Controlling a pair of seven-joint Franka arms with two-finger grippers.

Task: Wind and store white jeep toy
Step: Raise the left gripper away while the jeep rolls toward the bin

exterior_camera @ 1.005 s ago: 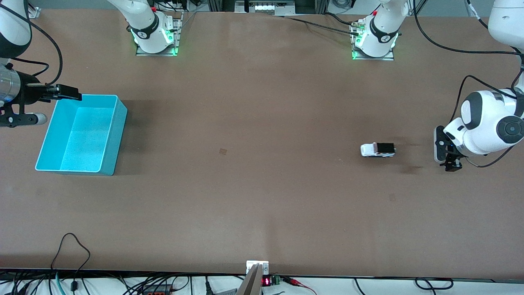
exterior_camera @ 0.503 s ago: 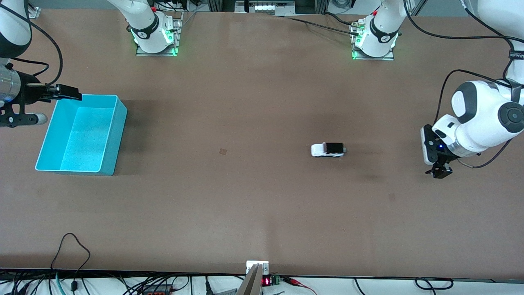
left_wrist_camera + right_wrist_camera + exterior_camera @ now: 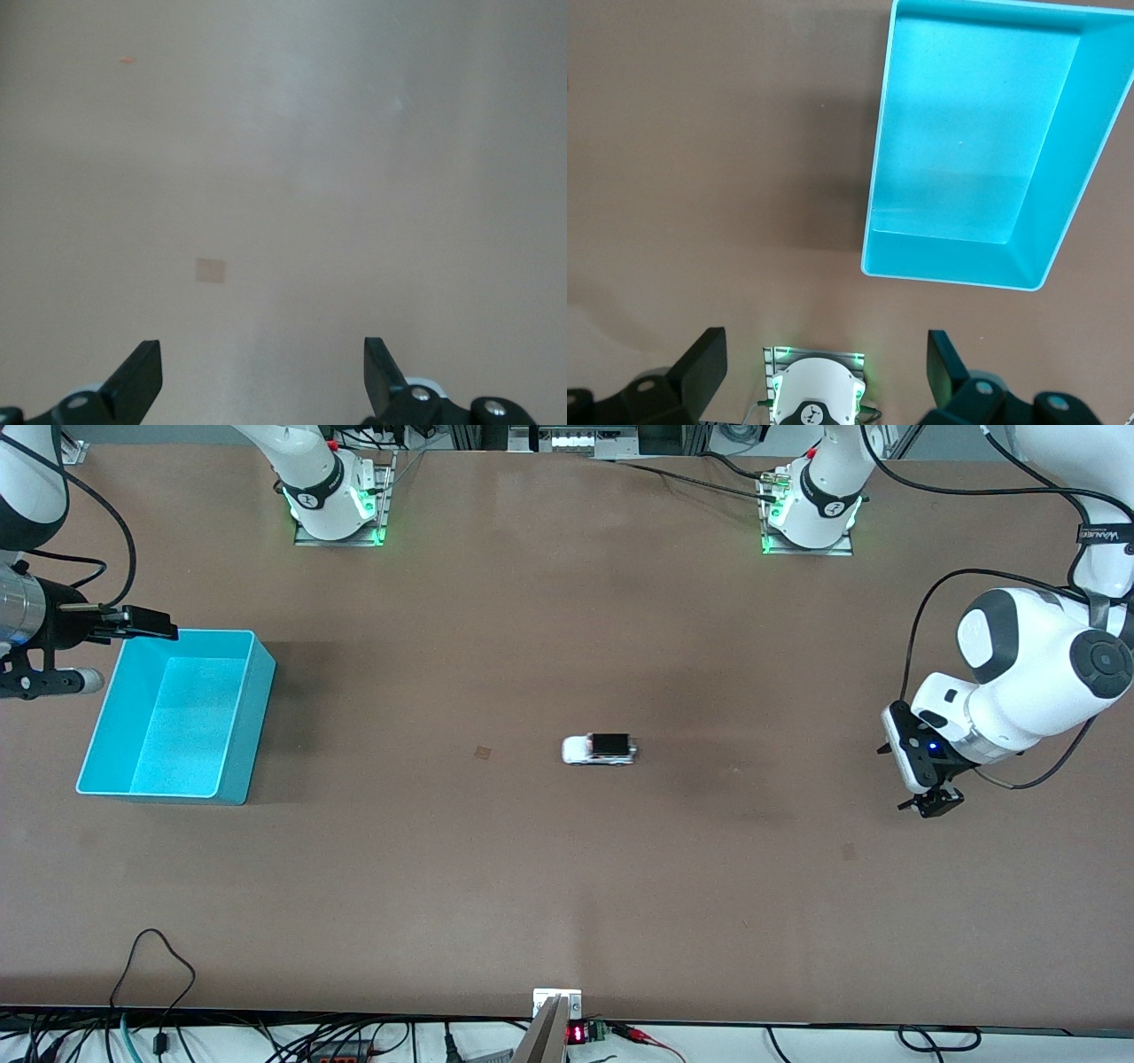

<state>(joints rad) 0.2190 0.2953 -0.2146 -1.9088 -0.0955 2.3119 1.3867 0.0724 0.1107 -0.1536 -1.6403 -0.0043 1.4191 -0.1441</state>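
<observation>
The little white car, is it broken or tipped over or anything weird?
No, nothing looks wrong. The white jeep toy sits upright on its wheels in the middle of the table, out in the open between the two arms. No hand touches it, and the cyan bin stands empty at the right arm's end.

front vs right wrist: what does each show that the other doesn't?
Front only: the white jeep toy on the bare table mid-way between the two ends, free of both grippers, and the left gripper, open, over the left arm's end. Right wrist only: the right gripper seen from above, fingers spread wide, with nothing between them. Both: the empty cyan bin at the right arm's end, and the right arm's base.
</observation>
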